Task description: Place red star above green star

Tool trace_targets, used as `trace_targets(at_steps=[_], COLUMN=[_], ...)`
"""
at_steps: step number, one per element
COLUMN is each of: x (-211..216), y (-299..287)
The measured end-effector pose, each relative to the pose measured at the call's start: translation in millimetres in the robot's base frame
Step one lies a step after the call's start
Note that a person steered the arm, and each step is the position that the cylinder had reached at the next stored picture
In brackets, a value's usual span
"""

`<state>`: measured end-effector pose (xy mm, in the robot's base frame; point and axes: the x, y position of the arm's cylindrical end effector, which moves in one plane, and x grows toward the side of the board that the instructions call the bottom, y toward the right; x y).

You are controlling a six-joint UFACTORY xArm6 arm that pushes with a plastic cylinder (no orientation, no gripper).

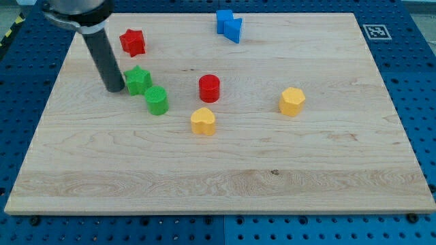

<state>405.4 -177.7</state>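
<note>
The red star (133, 42) lies near the view's top left of the wooden board. The green star (138, 80) lies below it, slightly to the right. My tip (115, 88) rests on the board just left of the green star, close to or touching its left side, and below the red star. The dark rod rises up and to the left from the tip toward the view's top edge.
A green cylinder (157, 100) sits just below-right of the green star. A red cylinder (209, 88), a yellow block (202, 121) and another yellow block (291, 101) lie mid-board. A blue block (229, 24) sits at the top. The board's left edge (48, 109) is near the tip.
</note>
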Motion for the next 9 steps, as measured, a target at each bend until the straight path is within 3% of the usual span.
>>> trace_targets(at_steps=[3,4,6,8,9], x=[0,-4,-82,-132,-135], y=[32,13,-50,-48,-43])
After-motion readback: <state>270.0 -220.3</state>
